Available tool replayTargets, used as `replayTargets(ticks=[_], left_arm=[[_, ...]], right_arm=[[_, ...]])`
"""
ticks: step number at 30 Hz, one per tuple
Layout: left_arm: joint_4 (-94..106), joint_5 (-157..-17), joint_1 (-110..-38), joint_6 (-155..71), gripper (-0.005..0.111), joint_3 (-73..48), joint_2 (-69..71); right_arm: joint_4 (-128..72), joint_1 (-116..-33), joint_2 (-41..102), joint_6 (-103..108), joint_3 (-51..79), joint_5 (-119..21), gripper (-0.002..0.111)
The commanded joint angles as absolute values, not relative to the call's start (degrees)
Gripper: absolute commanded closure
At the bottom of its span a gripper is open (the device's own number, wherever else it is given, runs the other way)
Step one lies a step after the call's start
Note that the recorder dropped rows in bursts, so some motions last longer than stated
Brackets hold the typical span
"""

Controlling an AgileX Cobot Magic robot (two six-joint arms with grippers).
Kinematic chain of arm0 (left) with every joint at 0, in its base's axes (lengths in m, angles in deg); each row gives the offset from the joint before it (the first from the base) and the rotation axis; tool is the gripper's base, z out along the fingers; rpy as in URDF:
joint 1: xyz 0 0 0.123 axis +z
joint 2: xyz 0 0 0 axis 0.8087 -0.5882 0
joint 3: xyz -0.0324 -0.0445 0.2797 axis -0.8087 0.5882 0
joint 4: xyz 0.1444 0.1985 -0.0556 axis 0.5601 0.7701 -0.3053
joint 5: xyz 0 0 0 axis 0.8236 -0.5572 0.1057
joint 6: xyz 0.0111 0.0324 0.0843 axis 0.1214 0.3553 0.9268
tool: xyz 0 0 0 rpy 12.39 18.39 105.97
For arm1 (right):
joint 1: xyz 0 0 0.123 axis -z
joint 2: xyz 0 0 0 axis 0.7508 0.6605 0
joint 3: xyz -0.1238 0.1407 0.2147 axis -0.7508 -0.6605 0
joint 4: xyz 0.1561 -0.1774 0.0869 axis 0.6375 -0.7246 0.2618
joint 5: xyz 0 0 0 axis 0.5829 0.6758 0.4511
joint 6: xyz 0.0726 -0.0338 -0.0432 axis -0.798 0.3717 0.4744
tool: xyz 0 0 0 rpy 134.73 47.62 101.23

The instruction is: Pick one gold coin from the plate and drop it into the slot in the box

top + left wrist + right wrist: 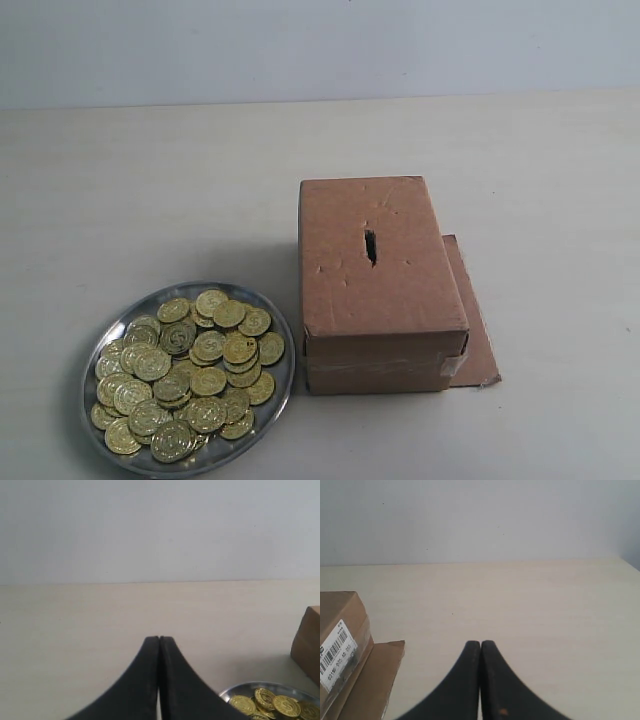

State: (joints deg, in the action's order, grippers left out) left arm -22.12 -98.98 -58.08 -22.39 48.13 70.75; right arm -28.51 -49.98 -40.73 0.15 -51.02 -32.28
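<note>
The silvery plate (271, 330) lies at the front left of the table, heaped with several gold coins (208, 380). To its right stands the brown cardboard box (380, 300), its dark slot (370, 246) in the middle of the top face. Neither gripper shows in the exterior view. In the left wrist view my left gripper (159, 639) is shut and empty over bare table, with the plate's rim (235, 689), some coins (272, 705) and a corner of the box (307, 640) off to one side. My right gripper (480, 643) is shut and empty, the box (337, 645) beside it.
A flat brown cardboard sheet (475, 330) lies under the box and sticks out on its right; it also shows in the right wrist view as the sheet (372, 680). A white barcode label (335, 655) is on the box's end. A pale wall stands behind the table.
</note>
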Motion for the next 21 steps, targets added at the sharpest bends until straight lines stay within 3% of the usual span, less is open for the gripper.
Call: replayTargets(ticks=[1,13,21], left_arm=[[-20.1,-101.9,-57.4,-22.5,0.107,48.3,71.1],[-20.2,-104.5,-57.4,-23.1,0.107,48.3,71.1],[-3.3,-105.5,-57.4,-44.1,0.107,48.3,71.1]], right_arm=[[-28.3,-49.6,-41.1,0.5,-51.3,-32.7,0.108],[-28.3,-49.6,-41.1,0.4,-51.3,-32.7,0.108],[-28.3,-49.6,-41.1,0.4,-51.3,-32.7,0.108]])
